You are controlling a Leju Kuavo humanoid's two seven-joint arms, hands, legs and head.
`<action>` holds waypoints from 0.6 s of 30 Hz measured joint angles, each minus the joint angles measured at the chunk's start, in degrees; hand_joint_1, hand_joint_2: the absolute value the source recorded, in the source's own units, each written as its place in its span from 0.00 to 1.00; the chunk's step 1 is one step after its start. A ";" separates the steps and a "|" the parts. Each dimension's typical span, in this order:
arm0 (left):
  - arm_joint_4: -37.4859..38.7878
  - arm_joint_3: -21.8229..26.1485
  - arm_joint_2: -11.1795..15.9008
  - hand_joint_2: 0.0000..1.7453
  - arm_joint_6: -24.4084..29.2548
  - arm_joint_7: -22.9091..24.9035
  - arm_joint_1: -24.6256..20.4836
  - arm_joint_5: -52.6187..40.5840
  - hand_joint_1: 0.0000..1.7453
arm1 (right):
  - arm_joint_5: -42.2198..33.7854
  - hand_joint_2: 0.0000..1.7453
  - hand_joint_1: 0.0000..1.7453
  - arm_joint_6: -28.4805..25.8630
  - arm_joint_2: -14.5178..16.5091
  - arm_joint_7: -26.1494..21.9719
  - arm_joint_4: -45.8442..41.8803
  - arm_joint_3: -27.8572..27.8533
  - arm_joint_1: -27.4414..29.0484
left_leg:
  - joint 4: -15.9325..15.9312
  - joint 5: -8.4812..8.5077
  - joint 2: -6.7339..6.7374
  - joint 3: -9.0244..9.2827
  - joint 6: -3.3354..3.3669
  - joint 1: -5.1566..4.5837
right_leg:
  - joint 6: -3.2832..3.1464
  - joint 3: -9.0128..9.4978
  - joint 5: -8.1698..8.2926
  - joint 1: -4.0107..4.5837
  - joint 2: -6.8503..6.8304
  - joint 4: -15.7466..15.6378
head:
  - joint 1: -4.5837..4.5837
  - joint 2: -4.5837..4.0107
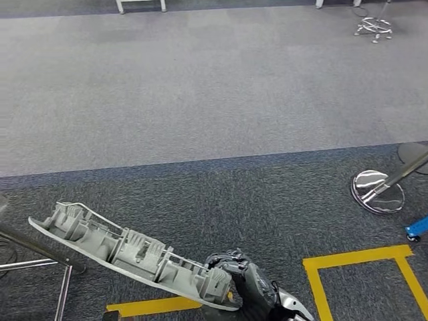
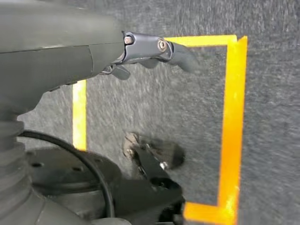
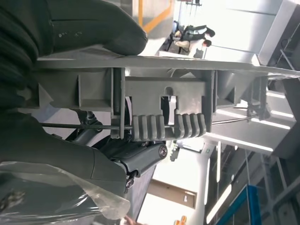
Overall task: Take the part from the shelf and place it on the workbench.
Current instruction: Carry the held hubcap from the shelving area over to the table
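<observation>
Head view: right hand (image 1: 247, 277), dark fingers closed around one end of the grey ribbed plastic part (image 1: 128, 252). Part extends from that hand out toward the robot's left, tilted, held above the dark carpet floor (image 1: 242, 200); yellow floor tape (image 1: 353, 257) lies just beside the hand. Right wrist view: thumb above, fingers (image 3: 141, 157) beneath the part. Left hand (image 2: 155, 49): holds nothing, fingers extended over the floor.
</observation>
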 joint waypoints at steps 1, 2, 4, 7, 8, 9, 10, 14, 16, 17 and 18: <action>0.01 0.53 -0.05 1.00 -0.28 -0.55 -0.01 0.69 0.00 | -0.02 1.00 1.00 -0.25 -0.08 0.01 0.00 -0.02 0.32 | 0.01 -0.03 -0.75 0.04 0.08 -0.11 | -0.04 -1.72 -0.47 0.02 0.31 2.73 | -0.01 0.00; 0.01 1.07 -0.09 1.00 -0.73 -0.97 -0.01 1.27 0.00 | -0.03 1.00 1.00 -0.45 -0.17 0.03 -0.01 -0.03 0.61 | 0.03 -0.07 -1.51 0.12 0.11 -0.20 | -0.13 -2.47 0.24 0.03 0.45 3.33 | -0.01 0.01; 0.02 2.02 -0.17 1.00 -2.13 -1.47 0.00 2.22 0.00 | -0.17 1.00 1.00 -0.80 -0.36 0.03 -0.07 -0.04 1.05 | 0.09 -0.15 -3.10 0.37 0.07 -0.28 | -0.42 -0.74 4.58 -0.01 1.21 -2.05 | -0.01 0.01; 0.02 3.14 -0.37 1.00 -3.55 -1.21 -0.10 2.89 0.00 | -0.52 1.00 1.00 -1.16 -0.63 -0.02 -0.26 -0.04 1.20 | 0.43 -0.30 -5.10 0.19 -0.45 -0.34 | -0.83 3.54 8.53 -0.26 4.72 -11.74 | -0.04 0.01; 0.02 3.41 -0.43 1.00 -3.66 -0.93 -0.09 2.99 0.00 | -0.59 1.00 1.00 -1.24 -0.72 -0.03 -0.31 -0.04 1.18 | 0.48 -0.24 -5.65 -0.03 -0.77 -0.26 | -0.96 4.02 8.41 -0.25 5.20 -12.55 | -0.05 0.01; 0.02 3.61 -0.46 1.00 -3.69 -0.61 -0.01 2.97 0.00 | -0.62 1.00 1.00 -1.28 -0.79 -0.02 -0.35 -0.05 1.16 | 0.47 -0.13 -6.21 -0.24 -1.09 -0.13 | -1.09 4.28 8.39 -0.21 4.78 -12.84 | -0.04 0.01; 0.02 3.74 -0.50 1.00 -3.69 -0.27 0.09 2.86 0.00 | -0.61 1.00 1.00 -1.31 -0.85 0.01 -0.37 -0.07 1.12 | 0.52 -0.14 -6.47 -0.38 -1.39 -0.01 | -1.36 4.42 8.51 -0.20 4.18 -12.97 | -0.02 0.01; 0.04 4.22 -0.60 1.00 -4.07 0.45 0.08 2.43 0.00 | -0.69 1.00 1.00 -1.33 -1.05 -0.02 -0.51 -0.14 1.09 | 8.51 -4.73 -1.54 -3.95 -2.46 -0.08 | -2.36 5.28 8.53 -0.25 1.01 -13.77 | -0.45 0.01; 0.05 4.34 -0.58 1.00 -5.60 0.51 0.08 2.42 0.00 | -0.90 1.00 1.00 -1.32 -1.19 -0.01 -0.56 -0.14 1.13 | 15.16 -7.29 -0.41 -7.16 -2.96 0.32 | -2.54 5.41 8.30 -0.15 -0.71 -13.76 | -0.49 0.01; 0.06 4.39 -0.57 1.00 -6.70 0.51 0.13 2.44 0.00 | -1.02 1.00 1.00 -1.31 -1.26 0.00 -0.57 -0.14 1.15 | 16.29 -7.17 -0.17 -7.74 -3.16 0.56 | -2.52 5.48 8.19 -0.14 -1.49 -13.75 | -0.49 0.01; 0.07 4.44 -0.56 1.00 -7.90 0.51 0.17 2.44 0.00 | -1.16 1.00 1.00 -1.26 -1.34 0.01 -0.60 -0.14 1.17 | 15.03 -5.92 0.11 -7.13 -3.32 0.77 | -2.42 5.62 8.04 -0.14 -2.21 -13.74 | -0.50 0.01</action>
